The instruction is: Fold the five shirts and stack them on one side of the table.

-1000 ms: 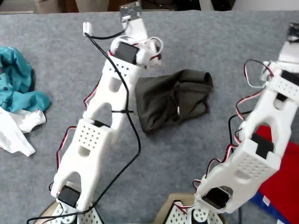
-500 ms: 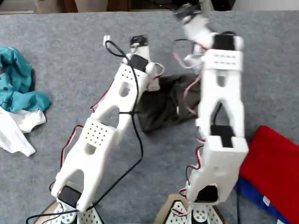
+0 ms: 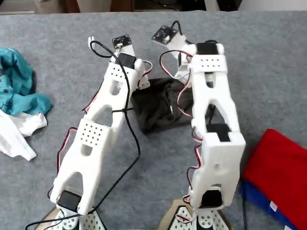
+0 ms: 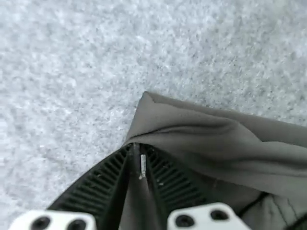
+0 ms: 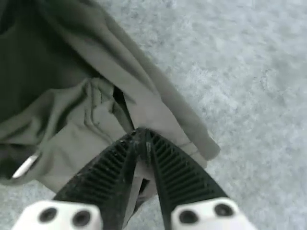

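Dark olive shirt (image 3: 158, 108) lies crumpled at frame centre in the high view, on the grey table (image 3: 57, 48), w/ both arms reaching over it.

Left gripper (image 4: 139, 149): jaws pinched nearly together, a thin fold of the shirt's edge caught between them, just behind a corner. Right gripper (image 5: 142, 134): shut but empty, above the shirt's other side. Judgement: only the left gripper holds the cloth, so it can't yet be pulled taut and flat before folding. One pinch alone would only drag the bundle.

Red shirt (image 3: 278, 167) lies folded lower right, on top of a blue garment (image 3: 261, 203). Prob. the stack side, 2 done.

Teal shirt (image 3: 17, 84) and white shirt (image 3: 17, 132) lie heaped far left, touching, unfolded, well apart from the arms. Approx. 3 of 5 left incl. this one.
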